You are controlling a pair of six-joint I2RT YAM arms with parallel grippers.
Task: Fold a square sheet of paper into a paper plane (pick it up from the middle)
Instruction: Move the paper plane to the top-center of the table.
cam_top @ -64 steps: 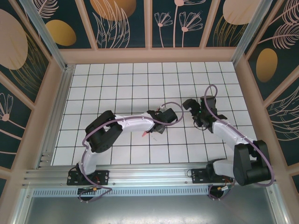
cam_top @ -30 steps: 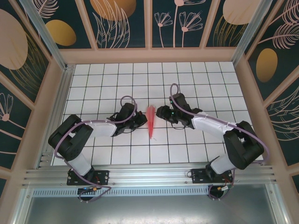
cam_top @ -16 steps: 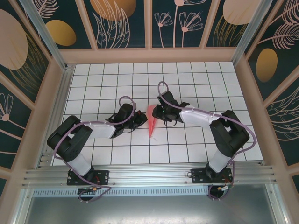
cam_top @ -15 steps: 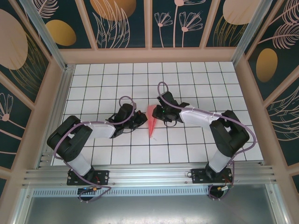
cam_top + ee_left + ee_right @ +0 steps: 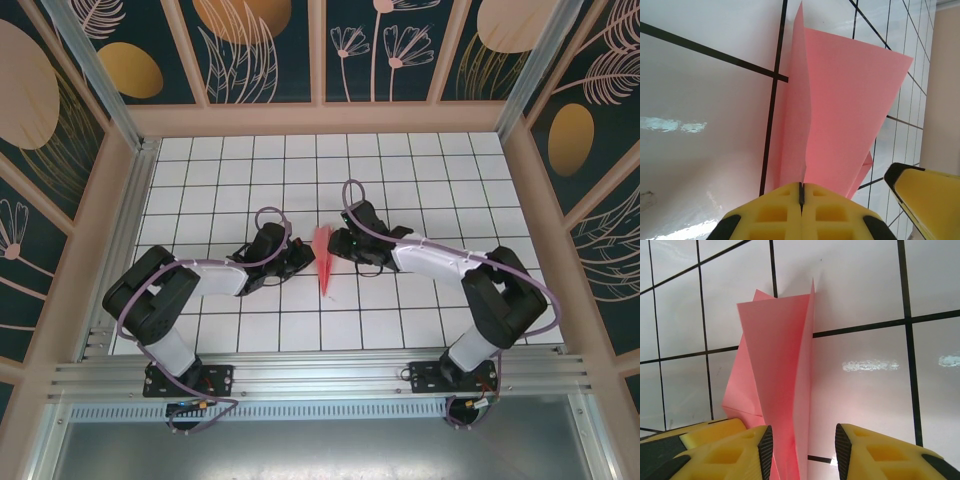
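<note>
**A:** Item one?

**B:** Plane (image 5: 324, 258). Pink paper folded to a narrow dart. It lies mid-table (image 5: 400, 170), nose toward the arm bases.

**A:** Handling?

**B:** Judged featherweight. Limp across the wings, stiffer along the ridge. It would crease easily and probably slides on the glossy tiles.

**A:** Where to hold it?

**B:** The stacked layers under the ridge, near the middle. A light pinch should do, as a hard one could crush the folds.

**A:** Grippers?

**B:** Left gripper (image 5: 801, 187): pads closed together on the plane's folded edge. Right gripper (image 5: 802, 440): jaws apart, astride the plane from the other side, with a gap at one pad. It is not clamping.

**A:** Surroundings?

**B:** White grid table; patterned walls (image 5: 265, 50) well apart.

**A:** Obstructions?

**B:** Only the grippers themselves. They face each other just beside the plane, fingers near one another, and could collide.
</note>
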